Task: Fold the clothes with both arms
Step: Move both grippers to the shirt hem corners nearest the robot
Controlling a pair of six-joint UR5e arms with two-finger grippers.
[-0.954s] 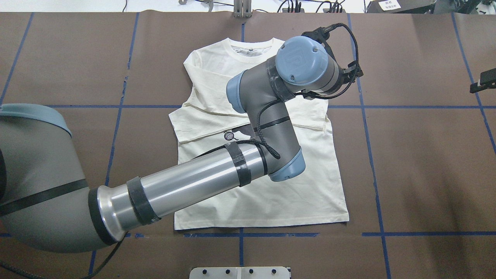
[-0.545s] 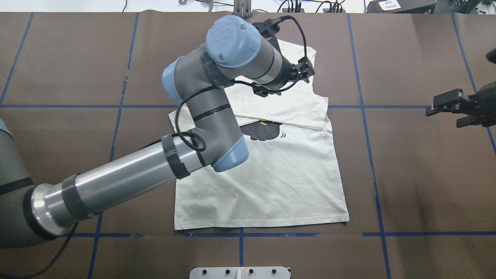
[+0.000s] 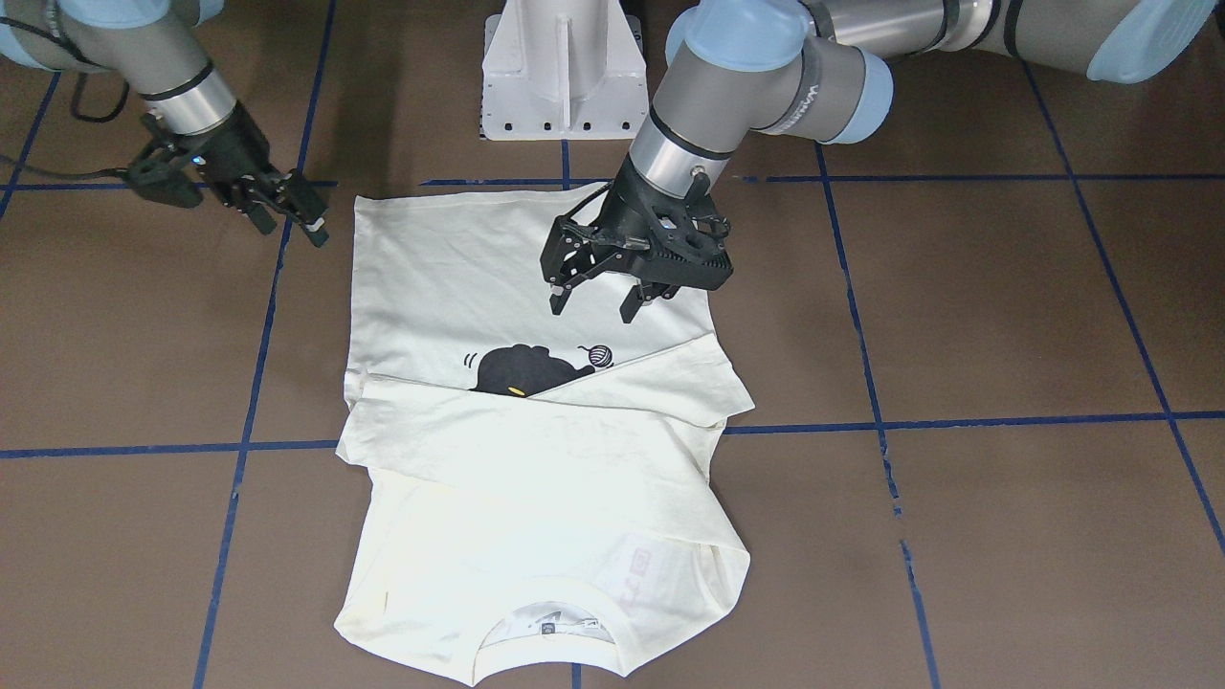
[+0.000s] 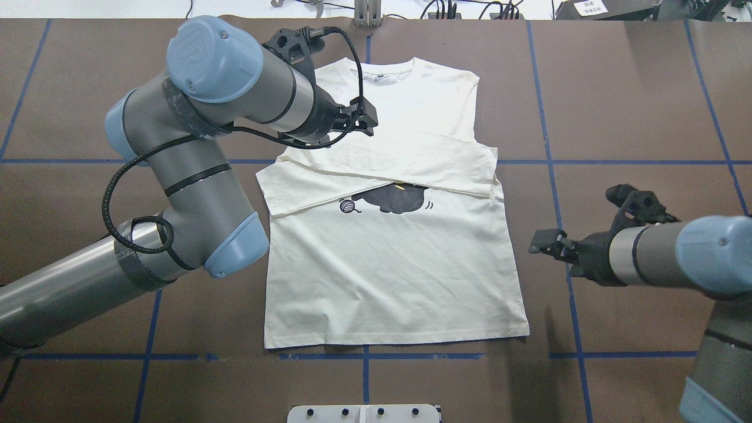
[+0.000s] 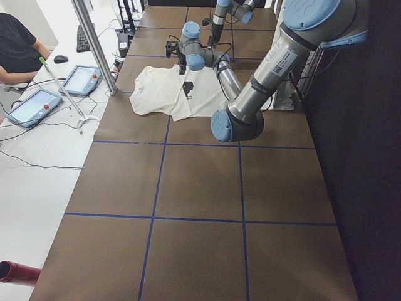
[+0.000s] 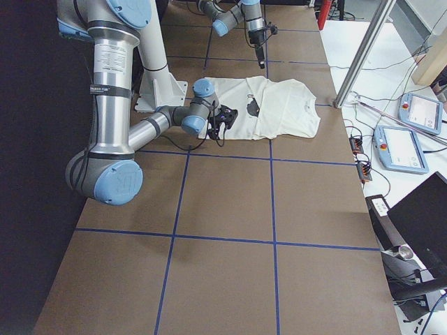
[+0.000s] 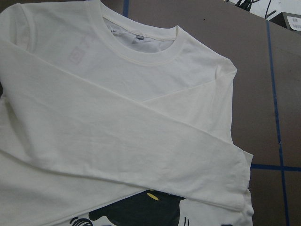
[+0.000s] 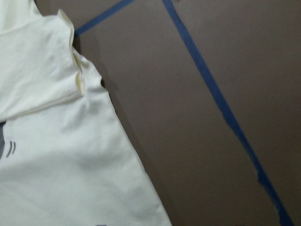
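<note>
The cream-white shirt [image 4: 393,264] lies flat on the brown table with its collar [image 4: 388,73] at the far side. Both sleeves are folded across the chest and cover the top of the black cat print [image 4: 395,200]. My left gripper [image 3: 594,306] hangs open and empty just above the shirt's chest. The left wrist view looks down on the collar [image 7: 141,40] and the crossed sleeves. My right gripper [image 3: 290,228] is open and empty, just off the shirt's right edge [image 4: 537,244]. That side seam [image 8: 117,141] shows in the right wrist view.
The white pedestal base [image 3: 560,67] stands at the robot's side of the table. Blue tape lines [image 4: 561,235] grid the brown cover. A metal post [image 5: 94,44], tablets [image 5: 34,103] and a seated person [image 5: 15,47] are beyond the far edge.
My left arm has swung left across the upper shirt, to the middle of the chest. The right arm has come in from the table's right edge to the shirt's right side.
</note>
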